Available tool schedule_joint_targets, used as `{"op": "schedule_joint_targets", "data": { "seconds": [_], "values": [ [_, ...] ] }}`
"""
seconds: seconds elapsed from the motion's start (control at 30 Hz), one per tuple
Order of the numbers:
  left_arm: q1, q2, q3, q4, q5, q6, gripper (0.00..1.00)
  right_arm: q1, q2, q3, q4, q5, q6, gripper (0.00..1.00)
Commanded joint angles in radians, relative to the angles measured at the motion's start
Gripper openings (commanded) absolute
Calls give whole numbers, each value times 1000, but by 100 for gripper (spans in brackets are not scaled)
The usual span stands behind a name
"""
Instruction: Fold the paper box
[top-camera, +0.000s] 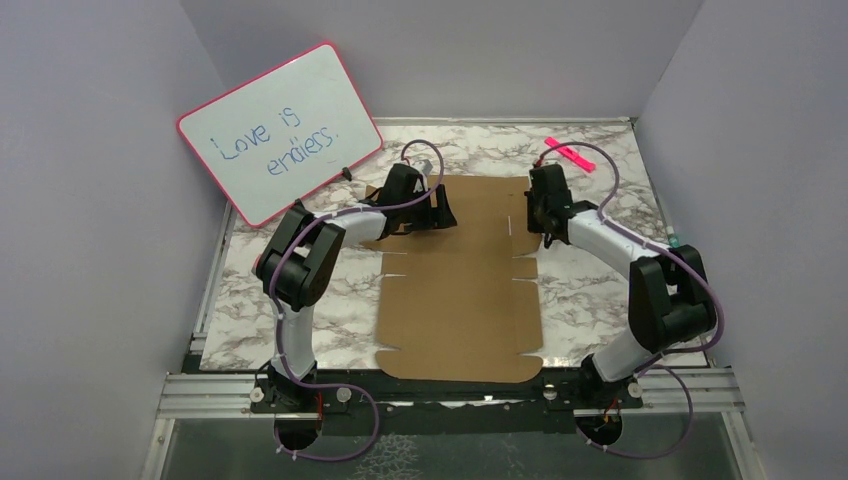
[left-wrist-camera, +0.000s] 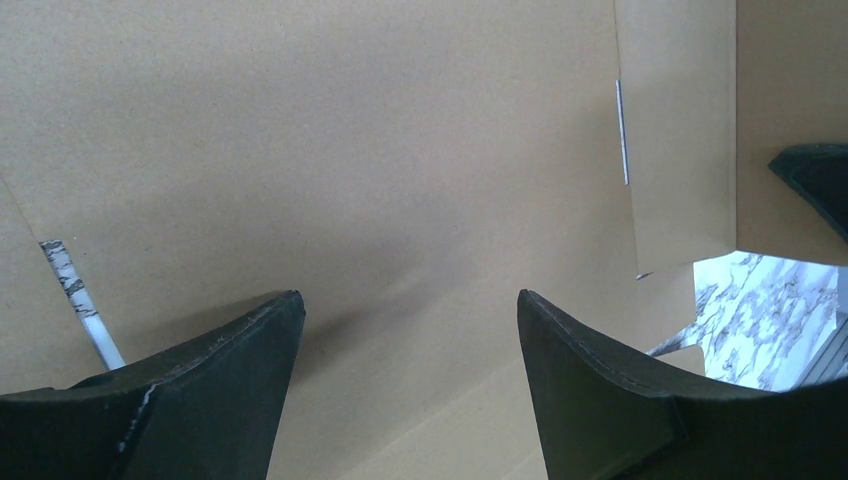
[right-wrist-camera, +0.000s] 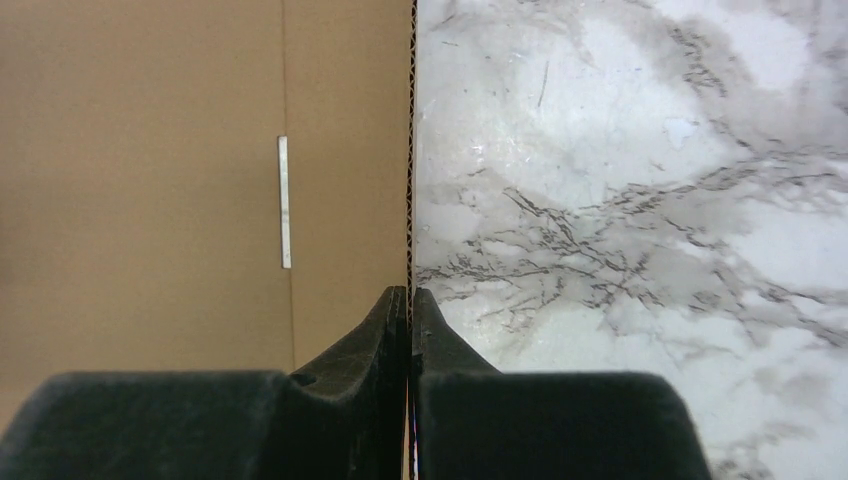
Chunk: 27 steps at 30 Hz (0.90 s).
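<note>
Two white-and-black robot arms, the left arm (top-camera: 300, 265) and the right arm (top-camera: 665, 300), are bolted to a grey metal rail (top-camera: 450, 392) at the near edge of a grey-veined white marble worktop (top-camera: 600, 290).

One paper box (top-camera: 460, 300), a plain brown cardboard die-cut sheet that is still unfolded, lies flat on the worktop between the arms. It runs from just beyond the rail to the far half of the worktop. Notches cut into both of its long sides, and its near edge is rounded.

One left hand (top-camera: 443, 212) hovers over the far left part of the sheet. In the left wrist view, this hand (left-wrist-camera: 408, 300) has its two black fingers spread wide, with bare cardboard (left-wrist-camera: 400, 150) between them and nothing gripped.

One right hand (top-camera: 538, 222) sits at the far right edge of the sheet. In the right wrist view, this hand (right-wrist-camera: 410, 292) has its fingers pressed together on the corrugated edge of the cardboard (right-wrist-camera: 150, 150), with bare marble (right-wrist-camera: 620, 200) to the other side. A narrow slit (right-wrist-camera: 284, 200) runs parallel to that edge, just inside it.

One pink-framed rectangular whiteboard (top-camera: 280, 130) stands tilted at the far left, apart from the sheet. It carries the handwritten blue words "Love is endless."

One bright pink marker (top-camera: 570, 156) lies on the worktop at the far right, beyond the right hand.
</note>
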<state>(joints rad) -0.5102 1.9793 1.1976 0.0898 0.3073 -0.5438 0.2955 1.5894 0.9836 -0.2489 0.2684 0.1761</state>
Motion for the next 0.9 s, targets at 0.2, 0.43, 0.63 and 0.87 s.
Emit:
{"op": "schedule_joint_targets", "data": {
  "seconds": [0.2, 0.43, 0.63, 0.87],
  "values": [
    [-9, 11, -74, -40, 32, -35, 80, 224, 83, 171, -204, 422, -27, 9],
    [-10, 2, -92, -19, 43, -51, 80, 353, 226, 290, -307, 585, 11, 11],
    [-10, -15, -106, -1, 51, -61, 80, 413, 292, 347, -334, 608, 23, 15],
    [-10, -49, -103, -16, 30, -59, 80, 413, 236, 336, -303, 565, 12, 26]
  ]
}}
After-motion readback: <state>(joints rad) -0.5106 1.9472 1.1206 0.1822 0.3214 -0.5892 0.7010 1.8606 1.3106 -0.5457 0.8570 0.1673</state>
